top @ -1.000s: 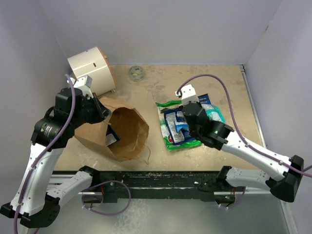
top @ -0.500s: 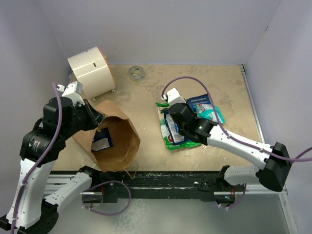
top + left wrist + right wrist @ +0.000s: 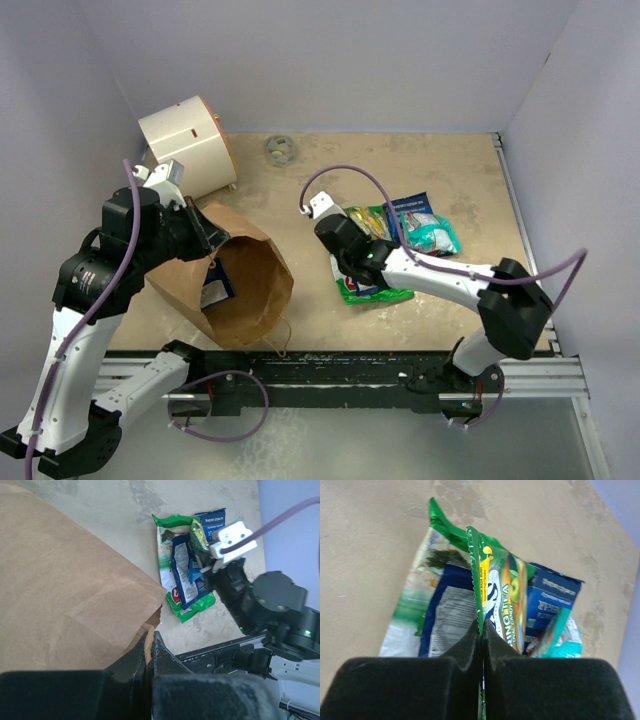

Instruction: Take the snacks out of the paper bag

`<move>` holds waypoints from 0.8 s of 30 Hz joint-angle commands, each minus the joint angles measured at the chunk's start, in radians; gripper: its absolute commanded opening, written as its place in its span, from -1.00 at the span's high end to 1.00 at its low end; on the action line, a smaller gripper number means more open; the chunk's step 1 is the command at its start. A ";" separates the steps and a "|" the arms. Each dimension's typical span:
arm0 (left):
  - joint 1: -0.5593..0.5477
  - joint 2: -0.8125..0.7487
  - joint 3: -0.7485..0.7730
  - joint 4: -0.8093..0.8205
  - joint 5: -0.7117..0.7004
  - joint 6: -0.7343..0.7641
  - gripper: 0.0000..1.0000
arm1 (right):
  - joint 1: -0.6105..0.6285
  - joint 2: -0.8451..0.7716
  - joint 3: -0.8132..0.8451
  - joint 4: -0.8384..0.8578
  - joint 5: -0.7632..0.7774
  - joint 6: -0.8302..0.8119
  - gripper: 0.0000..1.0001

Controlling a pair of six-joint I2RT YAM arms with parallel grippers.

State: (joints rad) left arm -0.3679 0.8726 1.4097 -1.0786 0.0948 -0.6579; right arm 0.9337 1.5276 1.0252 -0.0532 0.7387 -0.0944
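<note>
The brown paper bag [image 3: 245, 290] lies on its side at the left, its mouth open toward the front right. A blue snack packet [image 3: 214, 287] shows inside it. My left gripper [image 3: 203, 236] is shut on the bag's upper rim; the left wrist view shows the paper edge [image 3: 148, 636] pinched between the jaws. Several snacks [image 3: 385, 268] lie piled on the table to the right. My right gripper [image 3: 481, 630] is shut on the serrated edge of a green-and-yellow packet [image 3: 504, 592] and holds it upright over the pile's left side [image 3: 352, 250].
A white cylinder with an orange rim [image 3: 186, 140] lies behind the bag at the back left. A small grey ring [image 3: 281, 150] sits near the back wall. A teal packet [image 3: 432, 236] lies at the pile's right. Walls close in on the left, back and right.
My right gripper has moved left along the pile and now grips the green-and-yellow packet on edge. My left gripper has shifted the bag only slightly, still holding its rim.
</note>
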 commanded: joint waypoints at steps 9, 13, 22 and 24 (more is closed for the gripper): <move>-0.001 -0.016 -0.022 0.085 0.035 -0.038 1.00 | -0.004 0.181 0.055 0.144 -0.080 0.076 1.00; 0.000 -0.004 -0.048 0.134 0.074 -0.057 1.00 | -0.005 0.182 0.047 0.134 -0.077 0.093 0.90; -0.001 0.020 -0.075 0.174 0.106 -0.046 1.00 | -0.004 -0.010 0.013 0.027 -0.168 0.074 -0.07; 0.000 0.019 -0.086 0.178 0.115 -0.045 1.00 | -0.004 -0.072 -0.007 0.019 -0.205 0.046 -0.29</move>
State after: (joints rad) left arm -0.3679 0.9031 1.3342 -0.9653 0.1799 -0.6971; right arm 0.9337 1.6024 1.0340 -0.0177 0.6010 -0.0124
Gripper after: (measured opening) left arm 0.004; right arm 0.546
